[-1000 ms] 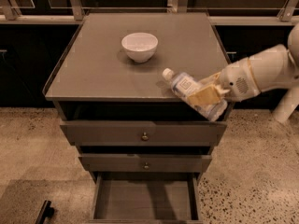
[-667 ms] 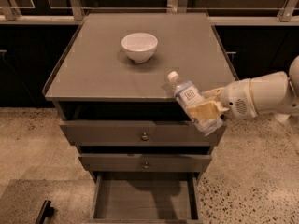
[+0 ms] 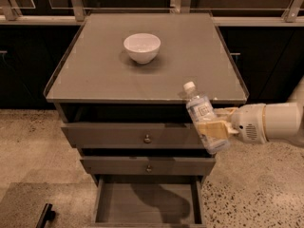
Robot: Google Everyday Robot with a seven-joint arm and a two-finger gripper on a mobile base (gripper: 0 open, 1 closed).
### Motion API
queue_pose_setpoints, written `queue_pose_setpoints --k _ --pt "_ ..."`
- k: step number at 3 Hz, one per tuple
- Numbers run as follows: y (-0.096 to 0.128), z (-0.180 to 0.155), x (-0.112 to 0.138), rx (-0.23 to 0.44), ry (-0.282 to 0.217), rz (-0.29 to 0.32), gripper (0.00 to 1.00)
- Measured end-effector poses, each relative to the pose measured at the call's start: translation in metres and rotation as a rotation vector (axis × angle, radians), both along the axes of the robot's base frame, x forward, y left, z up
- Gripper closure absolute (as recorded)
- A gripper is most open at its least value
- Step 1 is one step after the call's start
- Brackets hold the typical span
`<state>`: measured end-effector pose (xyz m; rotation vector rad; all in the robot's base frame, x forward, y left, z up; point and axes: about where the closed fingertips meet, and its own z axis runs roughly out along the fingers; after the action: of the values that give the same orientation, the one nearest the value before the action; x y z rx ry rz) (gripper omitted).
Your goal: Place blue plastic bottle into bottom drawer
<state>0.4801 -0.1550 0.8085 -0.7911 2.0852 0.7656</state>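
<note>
The blue plastic bottle (image 3: 204,120), clear with a white cap and pale label, is tilted with its cap up-left and hangs in the air in front of the cabinet's right front corner. My gripper (image 3: 216,126) is shut on its lower body, with my white arm reaching in from the right. The bottom drawer (image 3: 147,204) is pulled open below, its flat grey interior bare with the bottle's shadow on it. The bottle is above and to the right of the drawer's opening.
A white bowl (image 3: 141,47) stands on the grey cabinet top (image 3: 95,75). Two upper drawers with small round knobs (image 3: 147,138) stick out slightly. A dark object (image 3: 45,215) lies on the speckled floor at lower left. Dark cabinets stand behind.
My gripper has carried the bottle down and forward off the cabinet top's right front edge, so it now hangs in front of the upper drawers.
</note>
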Motion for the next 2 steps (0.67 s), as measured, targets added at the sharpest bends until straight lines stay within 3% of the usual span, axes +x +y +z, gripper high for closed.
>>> queue_pose_setpoints --k 2 --pt "-0.028 -0.008 -0.03 -0.027 0.004 -0.15 1.0"
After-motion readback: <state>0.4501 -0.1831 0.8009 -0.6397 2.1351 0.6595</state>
